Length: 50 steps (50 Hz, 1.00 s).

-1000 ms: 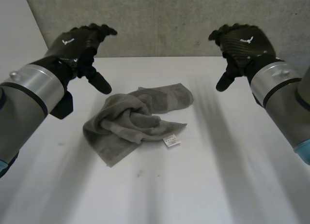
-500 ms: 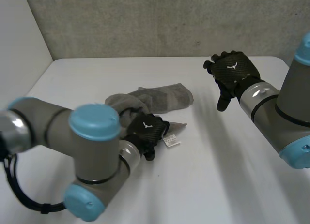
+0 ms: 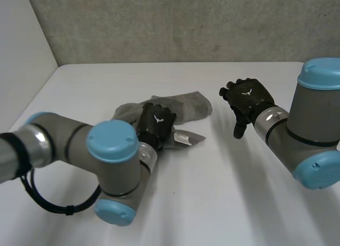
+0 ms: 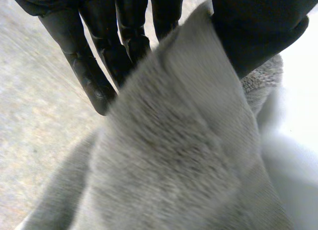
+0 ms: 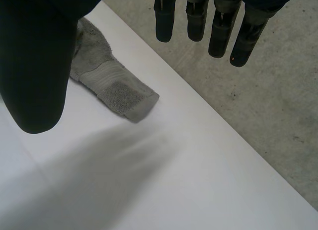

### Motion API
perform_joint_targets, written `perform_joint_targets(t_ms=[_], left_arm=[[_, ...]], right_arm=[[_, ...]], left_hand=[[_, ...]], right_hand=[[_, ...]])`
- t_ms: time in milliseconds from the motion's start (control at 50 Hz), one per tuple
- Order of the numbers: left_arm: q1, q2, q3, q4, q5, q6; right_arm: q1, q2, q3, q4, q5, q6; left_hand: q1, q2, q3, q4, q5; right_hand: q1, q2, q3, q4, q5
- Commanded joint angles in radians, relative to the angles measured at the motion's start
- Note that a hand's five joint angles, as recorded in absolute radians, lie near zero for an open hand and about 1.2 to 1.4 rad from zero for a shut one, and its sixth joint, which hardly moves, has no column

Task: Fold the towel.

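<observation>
Grey wall [image 3: 186, 23] is backing the white table [image 3: 223, 198], and the left arm [image 3: 79, 150] is reaching in across the near side of it. A crumpled grey towel [image 3: 188, 105] [image 4: 174, 155] [image 5: 114, 88] is lying left of the table's middle, and the left hand [image 3: 155, 123] [image 4: 124, 36] is lifting its near part, pinching a raised fold between straight fingers [image 4: 89, 71] and the thumb [image 4: 258, 26], just beside the white tag [image 3: 183, 135]. Off to the towel's right and apart from it, the right hand [image 3: 247, 97] [image 5: 35, 66] is hovering over bare table, its fingers [image 5: 218, 31] hanging straight and spread away from the thumb, holding and touching nothing.
</observation>
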Motion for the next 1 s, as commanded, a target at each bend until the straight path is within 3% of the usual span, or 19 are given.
perform_joint_targets(t_ms=[20,140,200,320,460,640,700,740,760,780,800,820,840,880,960,1000], left_arm=[[0.023,0.268,-0.121,-0.009,0.009,-0.025],[0.023,0.446,-0.162,-0.010,0.009,-0.057],[0.035,0.521,-0.158,-0.013,0.007,-0.071],[0.059,0.607,-0.157,-0.018,0.007,-0.084],[0.059,0.696,-0.165,-0.059,0.006,-0.166],[0.063,0.718,-0.166,-0.096,0.006,-0.239],[0.065,0.724,-0.172,-0.113,0.006,-0.256],[0.066,0.735,-0.177,-0.124,0.006,-0.267],[0.066,0.744,-0.177,-0.130,0.006,-0.278],[0.066,0.753,-0.177,-0.133,0.007,-0.287],[0.066,0.753,-0.177,-0.133,0.007,-0.287],[0.065,0.759,-0.177,-0.133,0.009,-0.295],[0.065,0.768,-0.177,-0.133,0.010,-0.296],[0.066,0.779,-0.175,-0.130,0.012,-0.298],[0.075,0.793,-0.172,-0.125,0.012,-0.298],[0.121,0.804,-0.177,-0.125,0.010,-0.299]], right_arm=[[-0.005,0.065,-0.076,0.000,-0.049,0.135],[-0.012,0.153,-0.112,-0.005,-0.250,0.334],[-0.002,0.187,-0.113,-0.005,-0.283,0.449],[0.021,0.216,-0.101,-0.025,-0.291,0.608],[0.130,0.233,-0.086,-0.168,-0.261,0.819],[0.252,0.300,-0.124,-0.232,-0.245,0.930],[0.285,0.319,-0.139,-0.241,-0.214,0.956],[0.294,0.348,-0.168,-0.250,-0.132,0.993],[0.294,0.348,-0.169,-0.250,-0.131,0.993],[0.294,0.361,-0.185,-0.258,-0.084,1.005],[0.294,0.362,-0.185,-0.258,-0.083,1.005],[0.294,0.380,-0.205,-0.267,-0.050,1.010],[0.294,0.394,-0.225,-0.274,-0.024,1.005],[0.294,0.403,-0.242,-0.278,-0.005,0.999],[0.279,0.383,-0.242,-0.275,0.004,0.988],[0.227,0.299,-0.213,-0.265,0.010,0.947]], left_hand=[[0.235,0.195,0.197,0.197,0.212],[0.235,0.195,0.197,0.197,0.212],[0.235,0.195,0.197,0.197,0.212],[0.235,0.195,0.197,0.197,0.212],[0.235,0.195,0.197,0.197,0.212],[0.235,0.195,0.197,0.197,0.212],[0.235,0.195,0.197,0.197,0.212],[0.235,0.195,0.197,0.197,0.212],[0.235,0.195,0.197,0.197,0.212],[0.235,0.195,0.197,0.197,0.212],[0.235,0.195,0.197,0.197,0.212],[0.235,0.195,0.197,0.197,0.212],[0.235,0.195,0.197,0.197,0.212],[0.235,0.195,0.197,0.197,0.212],[0.235,0.195,0.197,0.197,0.212],[0.235,0.195,0.197,0.197,0.212]], right_hand=[[-0.033,-0.050,-0.041,-0.057,-0.049],[-0.033,-0.050,-0.041,-0.057,-0.049],[-0.033,-0.050,-0.041,-0.057,-0.049],[-0.033,-0.050,-0.041,-0.057,-0.049],[-0.033,-0.050,-0.041,-0.057,-0.049],[-0.033,-0.050,-0.041,-0.057,-0.049],[-0.033,-0.050,-0.041,-0.057,-0.049],[-0.033,-0.050,-0.041,-0.057,-0.049],[-0.033,-0.050,-0.041,-0.057,-0.049],[0.116,0.099,0.108,0.092,0.100],[0.119,0.101,0.111,0.094,0.102],[0.514,0.496,0.506,0.489,0.498],[1.058,1.041,1.050,1.034,1.042],[1.188,1.170,1.180,1.163,1.172],[1.189,1.172,1.181,1.164,1.173],[1.189,1.172,1.181,1.164,1.173]])
